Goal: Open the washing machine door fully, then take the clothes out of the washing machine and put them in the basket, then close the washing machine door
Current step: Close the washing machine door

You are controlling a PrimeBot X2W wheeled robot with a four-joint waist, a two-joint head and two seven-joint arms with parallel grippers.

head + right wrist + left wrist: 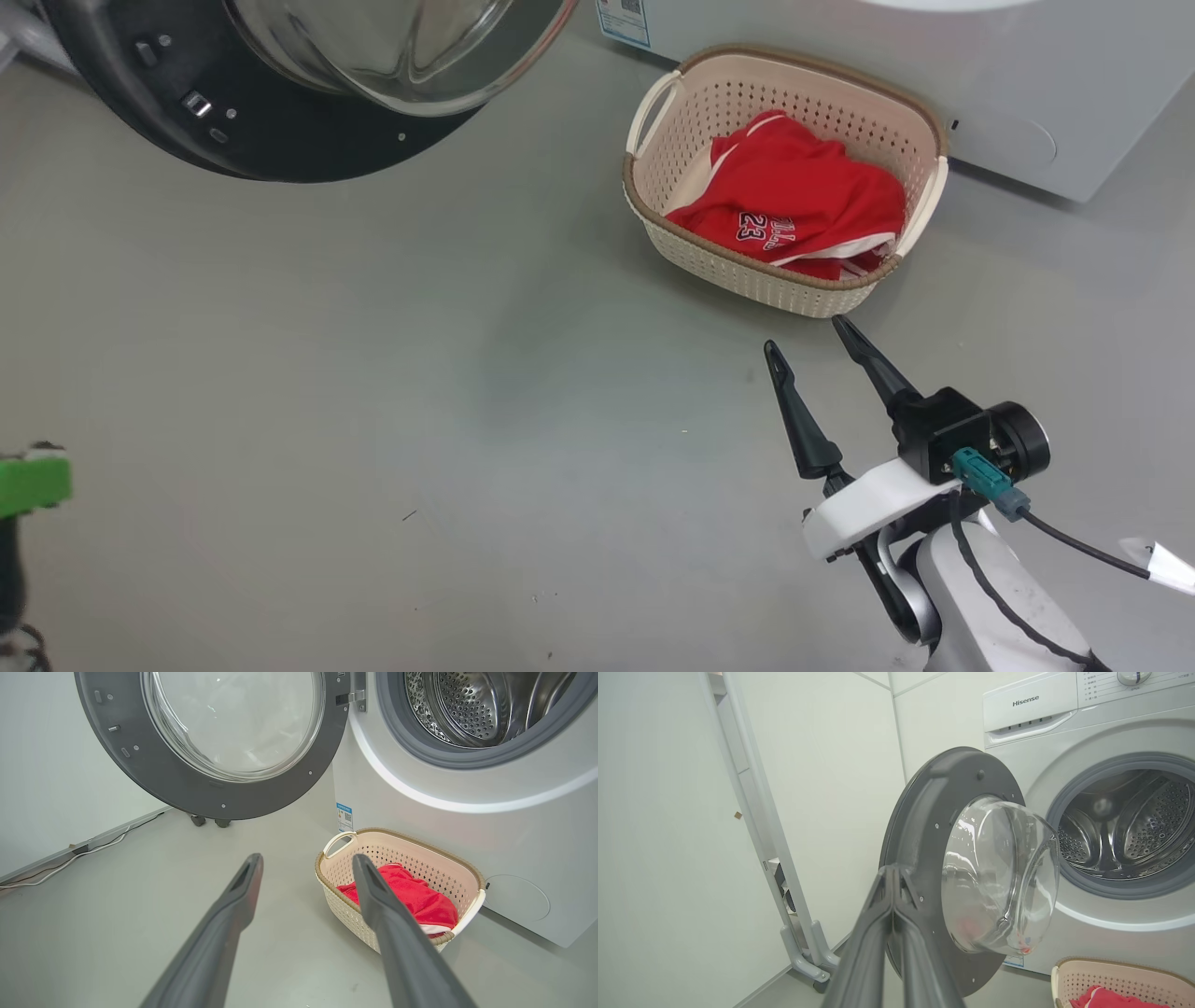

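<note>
The washing machine door [280,140] [924,826] [187,784] stands swung wide, its glass bowl bulging out. The washing machine [1064,728] [467,826] [1027,84] shows a bare steel drum [1134,826] [467,704]. Red clothes [794,201] [411,896] [1101,998] with the number 23 lie in the cream basket [803,280] [345,910] [1111,975] on the floor by the machine. My left gripper [893,873] is shut with nothing in it, its tips before the door's dark rim. My right gripper [805,334] [306,861] is open and empty, just short of the basket's near rim.
Grey floor spreads left of the basket. A pale wheeled stand [803,956] leans by the white wall left of the door. A cable [70,858] runs along the wall's base. A green part [33,483] shows at the head view's left edge.
</note>
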